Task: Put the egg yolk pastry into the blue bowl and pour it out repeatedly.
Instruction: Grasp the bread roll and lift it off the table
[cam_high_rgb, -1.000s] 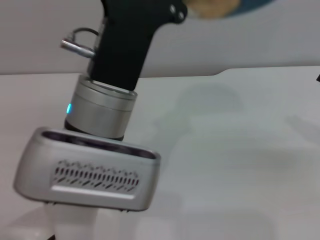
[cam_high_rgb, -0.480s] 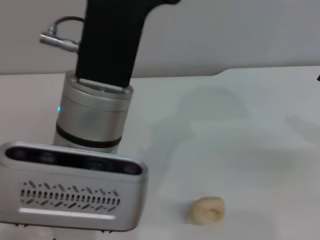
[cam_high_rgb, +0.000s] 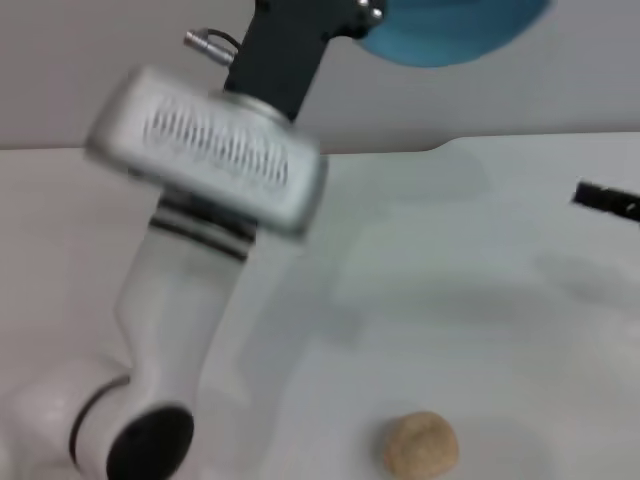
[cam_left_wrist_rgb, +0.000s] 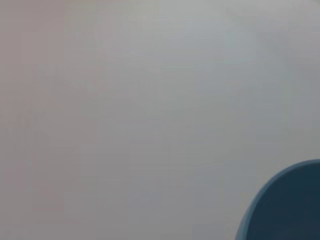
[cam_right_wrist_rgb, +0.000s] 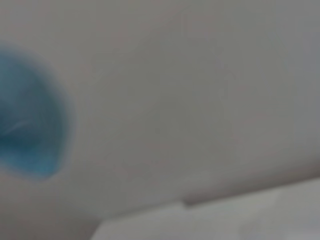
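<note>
The egg yolk pastry (cam_high_rgb: 420, 445) lies on the white table (cam_high_rgb: 480, 330) near the front edge, right of the middle. My left gripper (cam_high_rgb: 372, 22) is raised to the top of the head view and holds the blue bowl (cam_high_rgb: 455, 30) in the air by its rim, high above the table. The bowl's edge shows in the left wrist view (cam_left_wrist_rgb: 287, 207), and it appears as a blue shape in the right wrist view (cam_right_wrist_rgb: 27, 127). Only the dark tip of my right gripper (cam_high_rgb: 605, 198) shows at the right edge, apart from the pastry.
My left arm's grey wrist housing (cam_high_rgb: 205, 150) and white forearm (cam_high_rgb: 170, 330) fill the left half of the head view and hide the table behind them. The table's back edge (cam_high_rgb: 520, 140) meets a grey wall.
The pastry dropped out of the raised bowl onto the table and now lies still. My left arm has moved, and the bowl is back in view at the top.
</note>
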